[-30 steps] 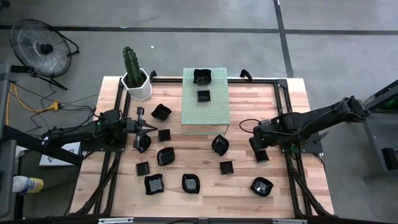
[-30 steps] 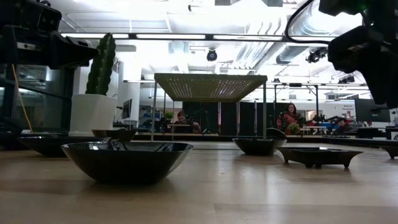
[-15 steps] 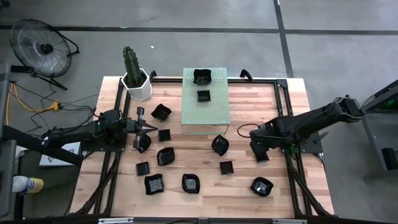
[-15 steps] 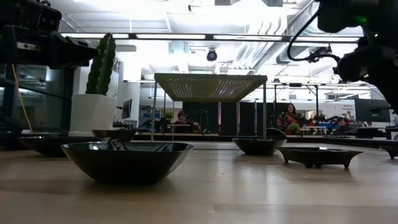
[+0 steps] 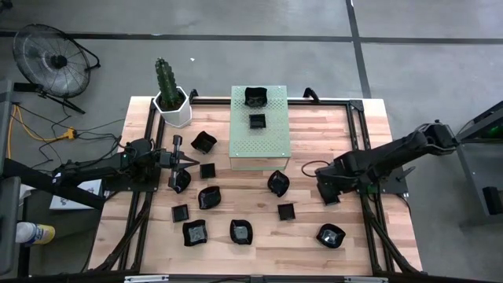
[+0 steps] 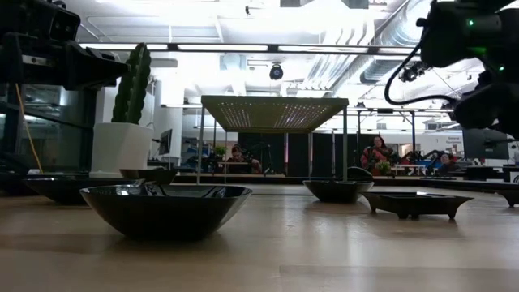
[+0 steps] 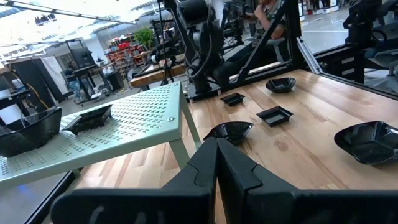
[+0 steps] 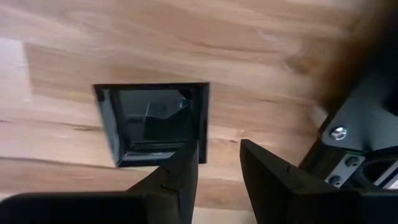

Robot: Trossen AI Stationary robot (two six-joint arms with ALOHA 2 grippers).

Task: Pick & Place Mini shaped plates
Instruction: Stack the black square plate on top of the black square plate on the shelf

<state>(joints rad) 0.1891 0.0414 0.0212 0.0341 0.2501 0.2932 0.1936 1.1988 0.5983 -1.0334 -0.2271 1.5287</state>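
Right gripper over a square black plate

The right gripper (image 8: 217, 163) rises from the frame's bottom edge, fingers parted by a narrow gap. One fingertip (image 8: 186, 158) overlaps the edge of a small square black plate (image 8: 152, 122) lying flat on the wooden table (image 8: 186, 37), left of centre. A black metal bracket (image 8: 364, 134) fills the right side.

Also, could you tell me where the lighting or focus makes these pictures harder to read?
Low view: the ceiling lights blow out to white, and the nearest black bowl reads almost as a silhouette. Right wrist view: the glossy square plate mirrors its surroundings, and the right gripper is soft this close. Left wrist view: the left gripper is dark and slightly blurred. High view: evenly lit, without strong glare.
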